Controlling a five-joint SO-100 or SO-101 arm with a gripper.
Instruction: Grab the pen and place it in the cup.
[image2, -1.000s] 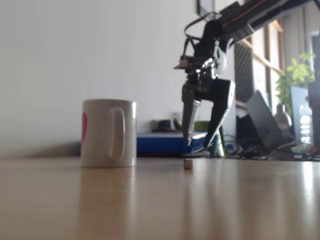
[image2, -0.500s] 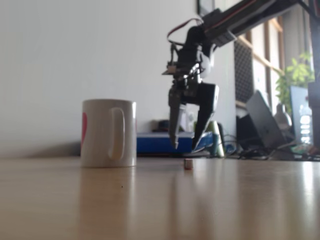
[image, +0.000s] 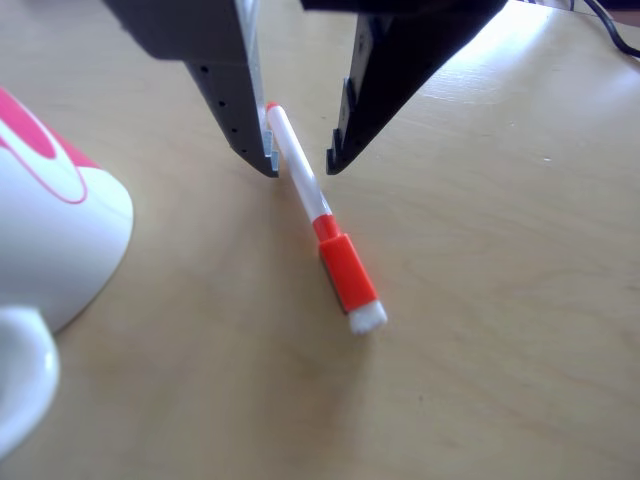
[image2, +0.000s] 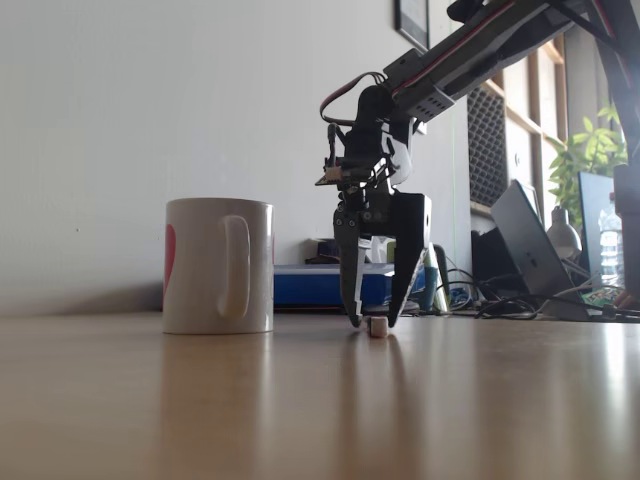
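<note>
Since a second ago the gripper (image2: 371, 322) has dropped from well above the table (image2: 300, 400) and shifted left, so its fingertips now straddle the pen (image: 318, 222). The jaws stand apart, released, one on each side of the white barrel near its far end; whether the left finger touches it is unclear. The arm reaches in from the upper right, wrist pointing straight down. The pen lies flat, cap nearer. The cup (image2: 218, 265) stands to the left, apart.
</note>
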